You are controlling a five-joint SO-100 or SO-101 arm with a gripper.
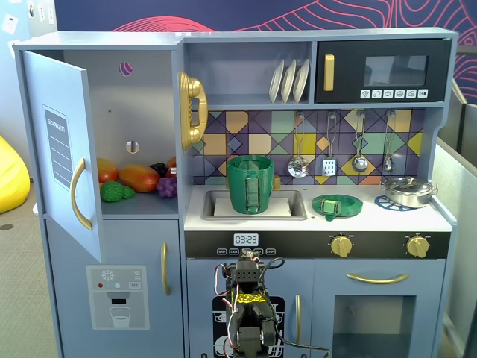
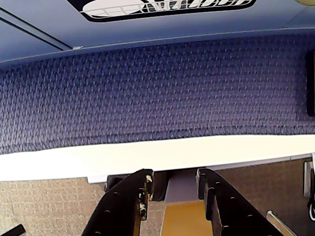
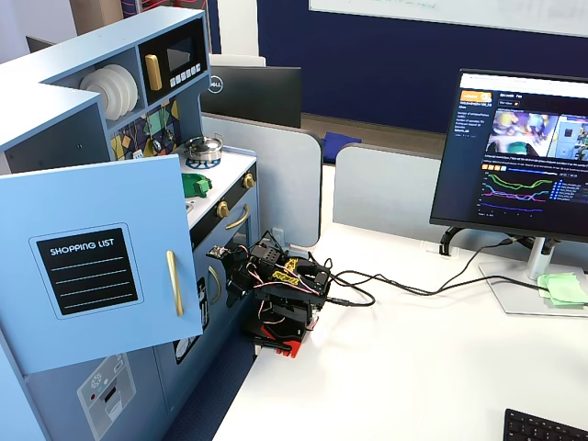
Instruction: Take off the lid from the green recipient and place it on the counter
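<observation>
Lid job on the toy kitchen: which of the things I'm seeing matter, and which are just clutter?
Matter:
- lid, lying on the counter
- green recipient, standing in the sink, no lid on it
- gripper, open, folded low

Clutter:
- silver pan
- hanging utensils
- plates
- toy food
- monitor

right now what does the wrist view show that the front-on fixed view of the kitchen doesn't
Only the wrist view shows the gripper, black fingers apart and holding nothing, above beige carpet. Only the front-on fixed view shows the tall dark-green plastic pot standing in the rectangular sink, its flat round dark-green lid already on the pale worktop beside it. Both show the blue kitchen front.
</observation>
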